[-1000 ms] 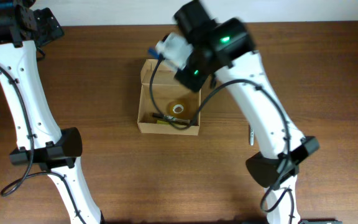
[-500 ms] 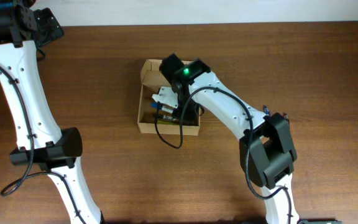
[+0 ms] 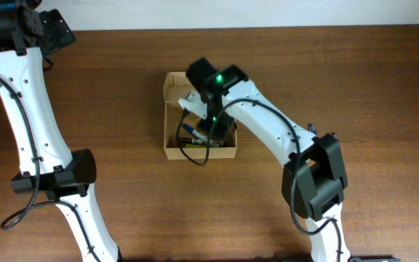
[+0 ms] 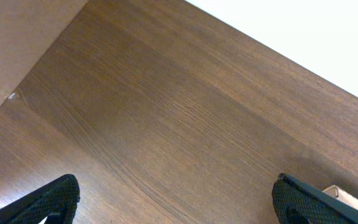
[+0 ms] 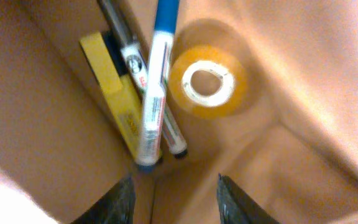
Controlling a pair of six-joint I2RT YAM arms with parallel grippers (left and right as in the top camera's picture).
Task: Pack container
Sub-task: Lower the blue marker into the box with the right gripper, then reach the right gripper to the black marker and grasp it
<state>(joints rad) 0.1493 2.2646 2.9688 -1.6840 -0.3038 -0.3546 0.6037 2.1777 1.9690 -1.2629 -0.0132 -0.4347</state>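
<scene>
- Overhead view: the container (image 3: 168,120) sits open on the wooden table (image 3: 369,80), near the middle and toward the far edge, with its flap lid standing up at the far side.
- My right arm reaches over the box from the near right, and its wrist hangs directly above the opening, covering much of the inside.
- Right wrist view: my right gripper (image 5: 176,202) points down into the box. Its two fingertips (image 5: 120,200) stand apart with nothing between them.
- Just ahead of those tips, a white marker with a blue cap (image 5: 154,93) lies loose on the box floor, across a dark pen (image 5: 131,59).
- A flat yellow item (image 5: 115,99) lies against the box wall beside the pens.
- A roll of amber tape (image 5: 209,85) lies flat on the floor, just beside the marker.
- Left wrist view: my left gripper (image 4: 179,199) is spread wide over bare table, holding nothing, well apart from the box at the far left corner.
</scene>
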